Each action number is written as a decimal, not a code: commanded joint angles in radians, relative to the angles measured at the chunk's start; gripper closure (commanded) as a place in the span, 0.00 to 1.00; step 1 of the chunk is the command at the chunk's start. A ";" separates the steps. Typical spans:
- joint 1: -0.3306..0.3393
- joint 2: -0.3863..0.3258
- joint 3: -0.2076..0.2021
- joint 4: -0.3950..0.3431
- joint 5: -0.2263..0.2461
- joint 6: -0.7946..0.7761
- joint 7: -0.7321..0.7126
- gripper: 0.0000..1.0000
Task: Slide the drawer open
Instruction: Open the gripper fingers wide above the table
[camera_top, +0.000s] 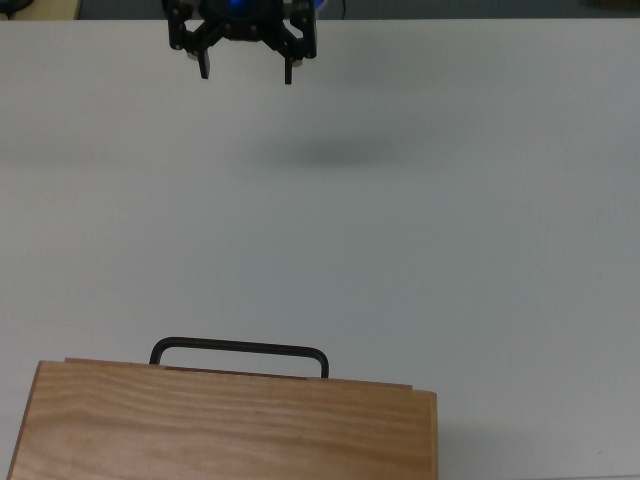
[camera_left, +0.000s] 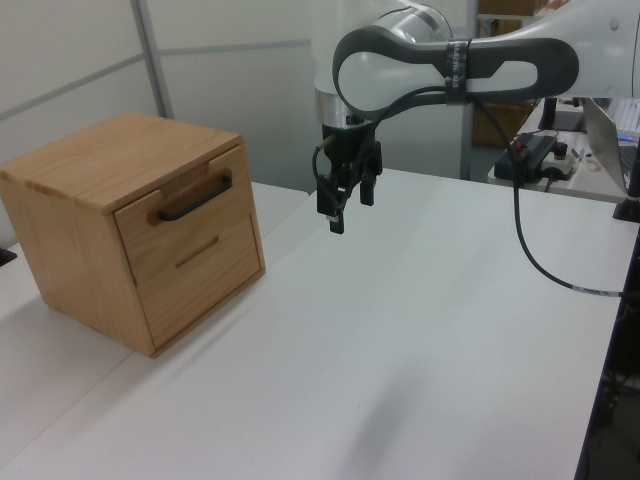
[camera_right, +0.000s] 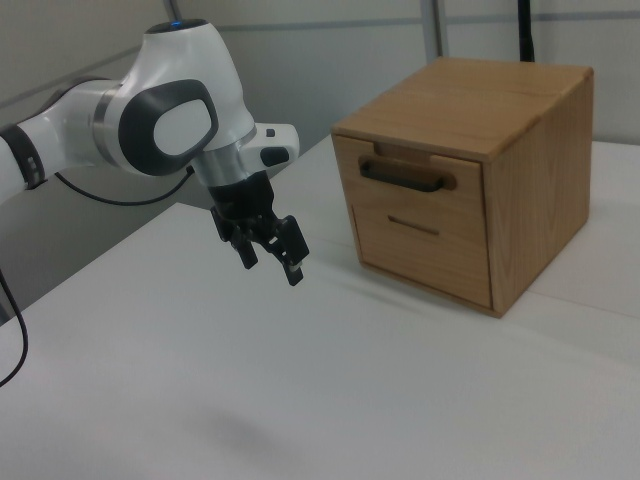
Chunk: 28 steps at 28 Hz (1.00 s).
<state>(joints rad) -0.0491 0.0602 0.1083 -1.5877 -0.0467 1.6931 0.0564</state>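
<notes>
Hovering above the white table (camera_left: 420, 330), our gripper (camera_top: 246, 70) has its fingers spread apart, gripping nothing. We see it at twelve o'clock in the top view, well apart from the drawer (camera_left: 185, 225) at six o'clock. Its black handle (camera_left: 196, 198) faces the gripper from the wooden cabinet (camera_right: 480, 170). We read no writing anywhere.

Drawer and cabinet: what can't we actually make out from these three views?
- Top view: the drawer front is out of sight under the cabinet top; only the handle sticks out. The picture's bottom edge cuts the cabinet off.
- Left view and right view: the drawer's inside is hidden, since it sits shut in the cabinet.
- All views: the cabinet's back faces away.
- Top view: the arm above the gripper is cut off by the top edge.
</notes>
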 joint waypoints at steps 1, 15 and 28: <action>-0.003 -0.025 -0.002 -0.012 0.011 -0.050 -0.010 0.00; -0.014 -0.028 -0.004 0.011 0.022 -0.136 0.331 0.00; -0.017 -0.031 -0.007 0.026 0.143 -0.155 0.876 0.00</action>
<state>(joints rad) -0.0615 0.0384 0.1043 -1.5706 0.0405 1.5593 0.7685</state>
